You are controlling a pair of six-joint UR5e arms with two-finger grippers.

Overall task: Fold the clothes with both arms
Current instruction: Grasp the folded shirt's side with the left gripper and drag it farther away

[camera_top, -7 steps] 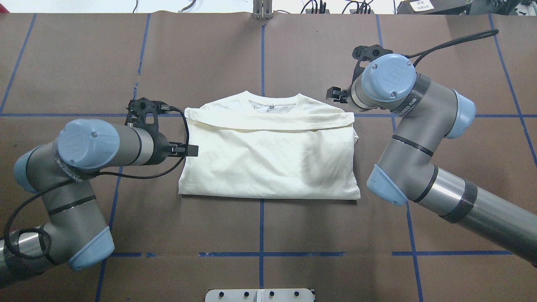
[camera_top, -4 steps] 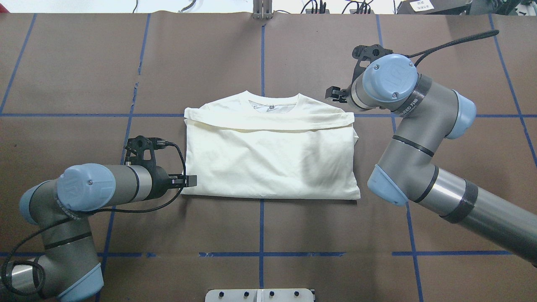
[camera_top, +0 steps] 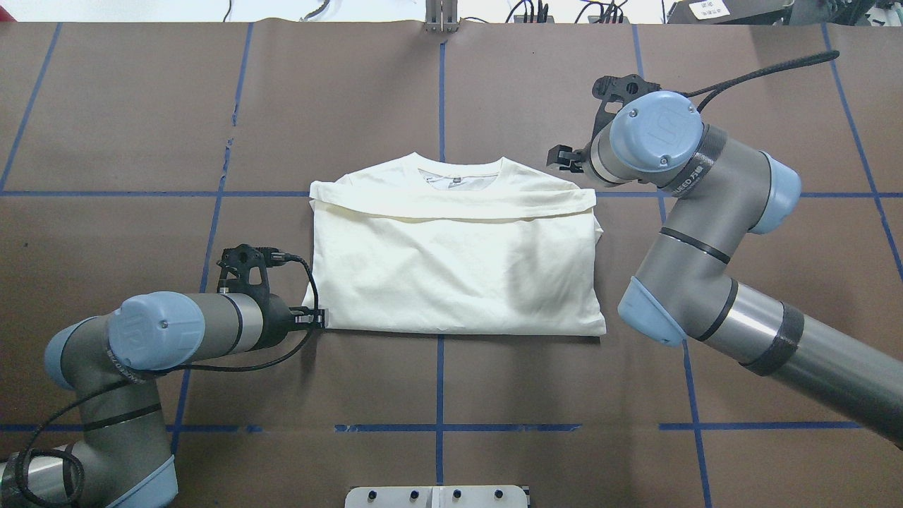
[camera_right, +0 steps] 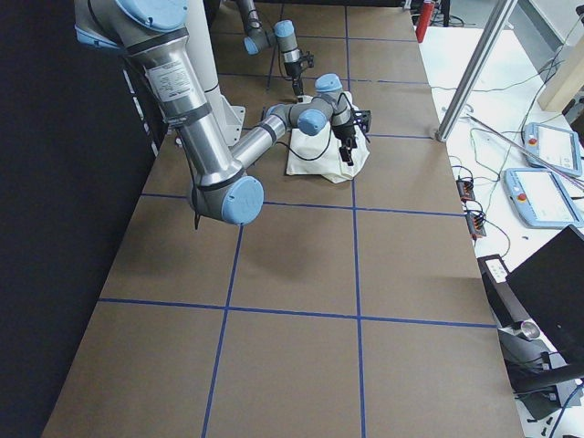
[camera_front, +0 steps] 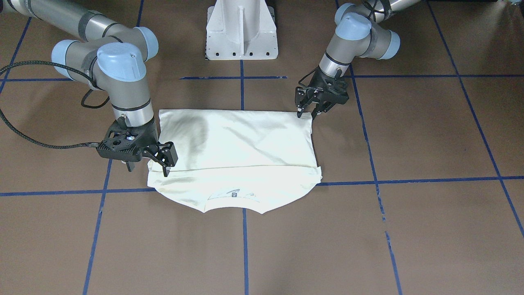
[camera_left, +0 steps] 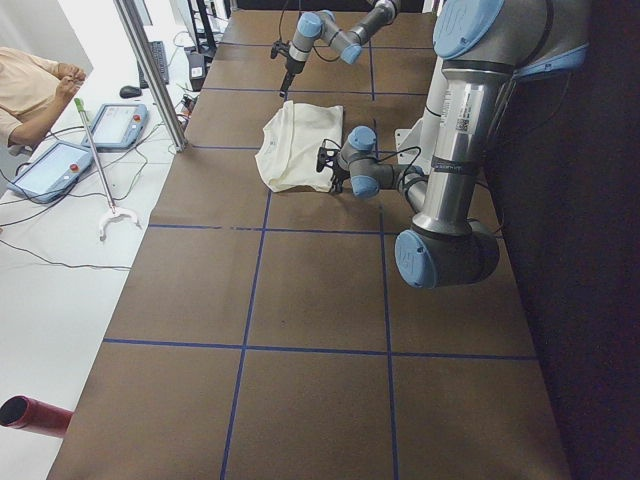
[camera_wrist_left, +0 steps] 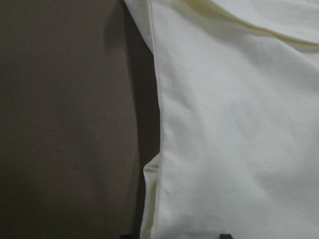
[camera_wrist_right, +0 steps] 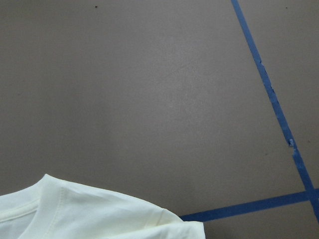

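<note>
The clothes are one cream-white shirt, folded into a rectangle with its plain back up and the collar on the far side. No print shows except a small neck label. My left gripper is low at the shirt's near-left corner, and its fingers stand open either side of that corner. The left wrist view shows the shirt's edge between two dark fingertips. My right gripper hovers open over the far-right shoulder corner, holding nothing. The right wrist view shows only that corner and brown table with blue tape lines.
Brown table covering carries blue tape lines. The white pedestal base stands at the robot's side. Beyond the far table edge are a metal pole, teach pendants and a seated person.
My left arm has slid along the shirt's left edge toward the robot, down to the near-left corner. The right arm and the shirt have stayed put.
</note>
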